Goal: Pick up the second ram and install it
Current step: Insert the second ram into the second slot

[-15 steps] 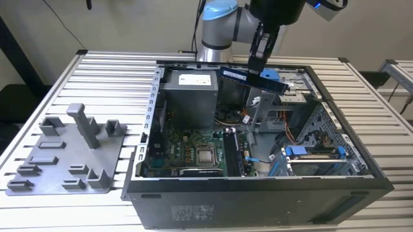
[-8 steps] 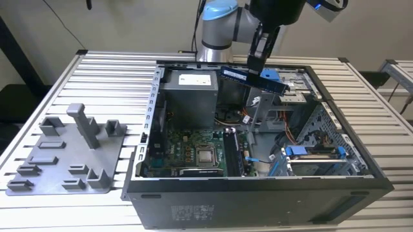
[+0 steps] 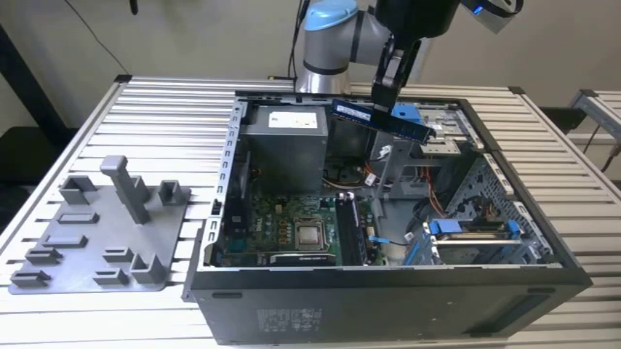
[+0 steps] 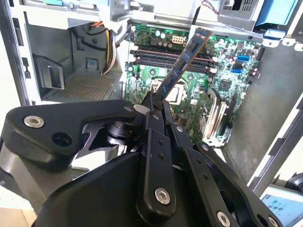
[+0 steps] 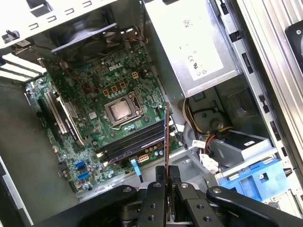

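Dark blue board, darker chips and a pale sticker: the second ram (image 3: 380, 120) is a long, thin, flat stick, pinched along one edge by my gripper (image 3: 386, 100), which is closed tight on it. I hold it tilted in the air above the open computer case (image 3: 388, 309), well clear of the green motherboard (image 5: 90, 101). In the first wrist view it shows edge-on, above the black memory slots (image 5: 135, 142).
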Motion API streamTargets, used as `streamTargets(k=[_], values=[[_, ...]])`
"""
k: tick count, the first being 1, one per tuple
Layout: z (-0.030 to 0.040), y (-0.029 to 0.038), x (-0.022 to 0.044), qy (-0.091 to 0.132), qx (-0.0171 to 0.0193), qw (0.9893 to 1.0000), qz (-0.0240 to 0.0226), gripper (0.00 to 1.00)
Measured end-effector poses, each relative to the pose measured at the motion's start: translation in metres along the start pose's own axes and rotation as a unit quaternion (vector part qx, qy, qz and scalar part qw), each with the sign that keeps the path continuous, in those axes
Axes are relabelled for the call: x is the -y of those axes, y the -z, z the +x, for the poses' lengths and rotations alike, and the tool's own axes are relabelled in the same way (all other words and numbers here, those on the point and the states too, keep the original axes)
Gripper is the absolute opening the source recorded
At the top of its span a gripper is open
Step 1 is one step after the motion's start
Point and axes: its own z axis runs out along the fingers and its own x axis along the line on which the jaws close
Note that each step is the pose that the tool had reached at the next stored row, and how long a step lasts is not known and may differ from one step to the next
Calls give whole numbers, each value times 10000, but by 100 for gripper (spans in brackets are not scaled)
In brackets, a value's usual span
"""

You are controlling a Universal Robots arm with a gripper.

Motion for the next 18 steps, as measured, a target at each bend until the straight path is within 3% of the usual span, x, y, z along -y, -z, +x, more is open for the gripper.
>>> streamTargets(k=[9, 14, 18], values=[[0, -5, 0, -37, 1, 10000, 2, 14], [1, -16, 1, -313, 13, 9995, 15, 14], [1, -34, 1, -595, 25, 9982, 29, 14]])
